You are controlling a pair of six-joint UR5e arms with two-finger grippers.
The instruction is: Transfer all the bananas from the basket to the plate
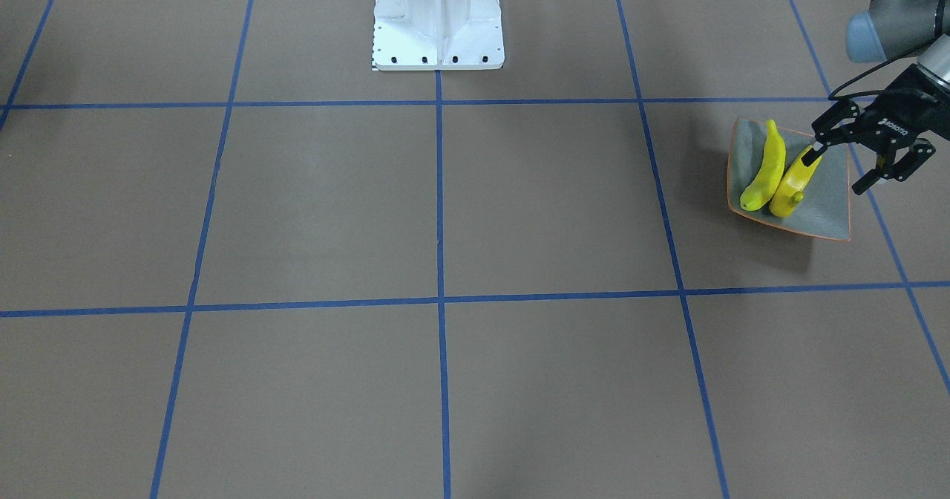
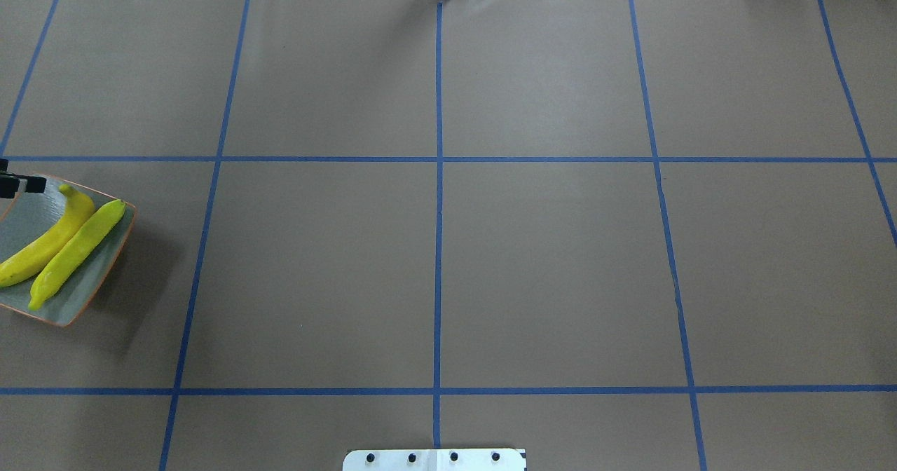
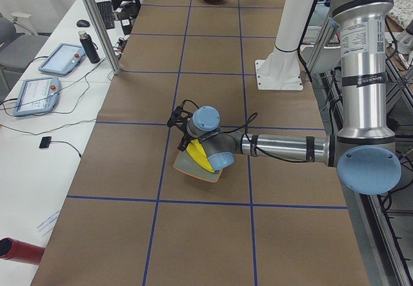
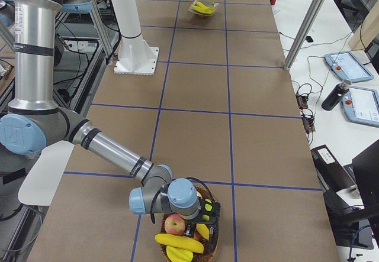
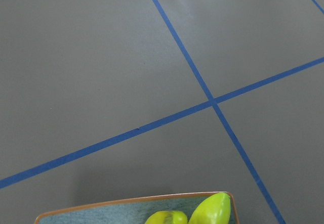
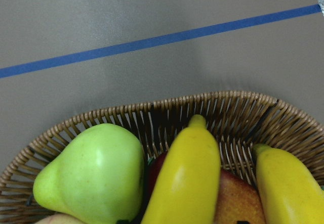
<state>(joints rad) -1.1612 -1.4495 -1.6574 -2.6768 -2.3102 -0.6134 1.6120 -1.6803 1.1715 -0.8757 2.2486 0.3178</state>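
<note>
Seeing two smooth curved yellow bananas [image 1: 768, 166] on the glossy square grey-green plate [image 1: 827, 196], left claw [image 1: 839, 166] wide, right claw [image 4: 205, 213] I cannot tell.

We looked down on the desk [image 2: 546, 247] from behind the robot's base [image 2: 434, 459] and from across it, sharing the plate [image 1: 827, 202]. Two end cameras faced along it. Wrist cameras sat close over plate and basket [image 6: 152, 115].

In the basket [image 6: 238, 101], pear [image 6: 91, 176] and apple [image 4: 175, 222] hem the bananas [image 6: 187, 178]
</note>
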